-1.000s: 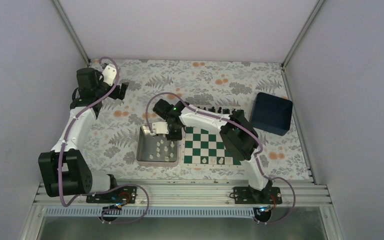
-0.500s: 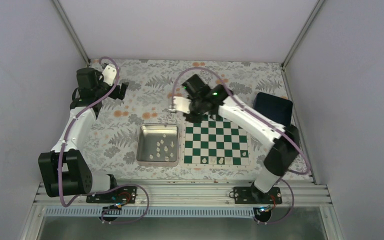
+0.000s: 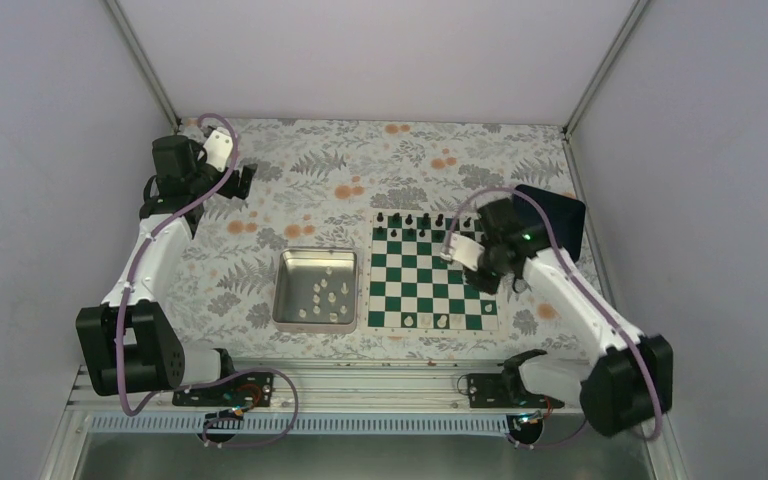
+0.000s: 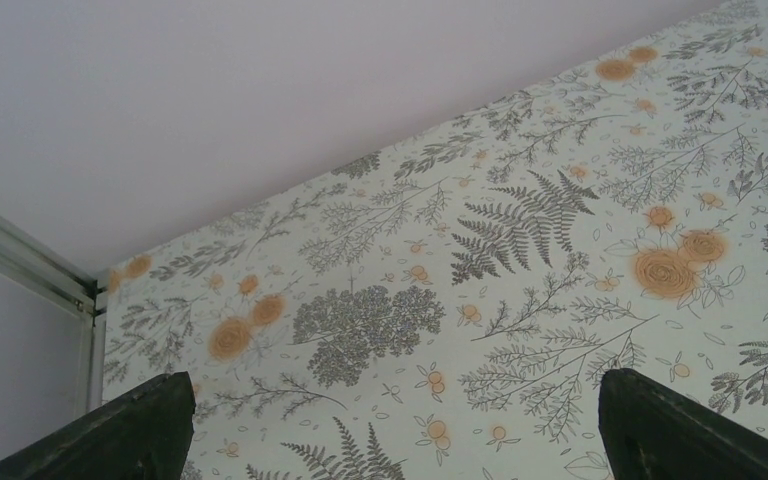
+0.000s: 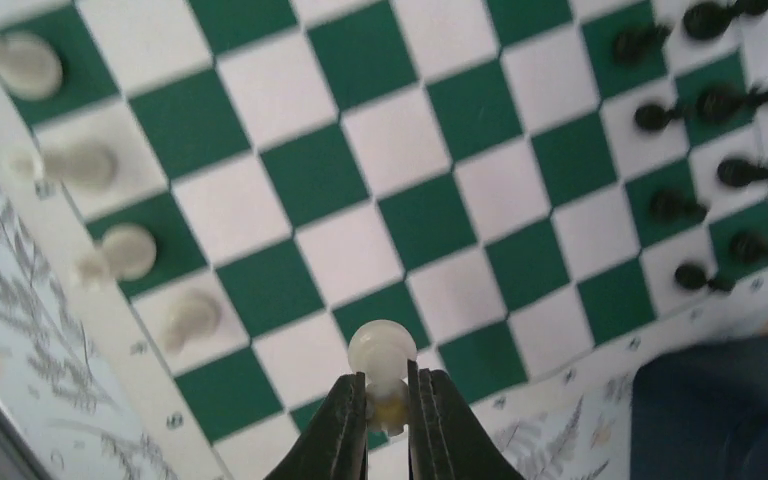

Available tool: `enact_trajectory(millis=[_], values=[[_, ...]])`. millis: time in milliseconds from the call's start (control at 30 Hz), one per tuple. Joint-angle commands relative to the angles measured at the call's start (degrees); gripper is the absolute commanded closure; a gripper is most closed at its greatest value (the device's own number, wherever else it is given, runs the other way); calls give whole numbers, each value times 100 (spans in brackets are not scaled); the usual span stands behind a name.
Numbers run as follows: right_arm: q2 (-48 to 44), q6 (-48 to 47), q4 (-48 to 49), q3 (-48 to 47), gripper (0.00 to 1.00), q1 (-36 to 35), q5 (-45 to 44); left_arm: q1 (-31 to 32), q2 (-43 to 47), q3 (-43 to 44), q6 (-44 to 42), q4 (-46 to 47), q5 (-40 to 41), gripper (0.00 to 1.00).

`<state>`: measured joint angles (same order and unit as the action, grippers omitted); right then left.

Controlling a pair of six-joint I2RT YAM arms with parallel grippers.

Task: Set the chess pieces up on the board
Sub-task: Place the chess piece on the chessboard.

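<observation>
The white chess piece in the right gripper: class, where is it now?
In the right wrist view, the white chess piece is pinched in the right gripper, over the lower edge of the board, by the dark blue box.

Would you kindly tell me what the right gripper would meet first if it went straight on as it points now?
Most likely the board, on bare squares near its edge by the dark blue box; the white pawn in the right gripper would touch first. Depth is hard to judge.
</observation>
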<state>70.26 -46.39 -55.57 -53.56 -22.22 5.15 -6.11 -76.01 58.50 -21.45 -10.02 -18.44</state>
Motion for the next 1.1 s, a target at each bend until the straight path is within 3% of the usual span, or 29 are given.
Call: enact_trajectory(millis=[0, 400, 1067], values=[[-878, -764, 67, 948, 93, 627, 262, 13, 95, 117, -15, -11, -3, 0], [-1426, -1457, 212, 2326, 94, 1449, 446, 13, 61, 128, -26, -47, 74, 0], [-1218, -1807, 142, 2403, 94, 1936, 477, 18, -2, 117, -47, -28, 99, 0]])
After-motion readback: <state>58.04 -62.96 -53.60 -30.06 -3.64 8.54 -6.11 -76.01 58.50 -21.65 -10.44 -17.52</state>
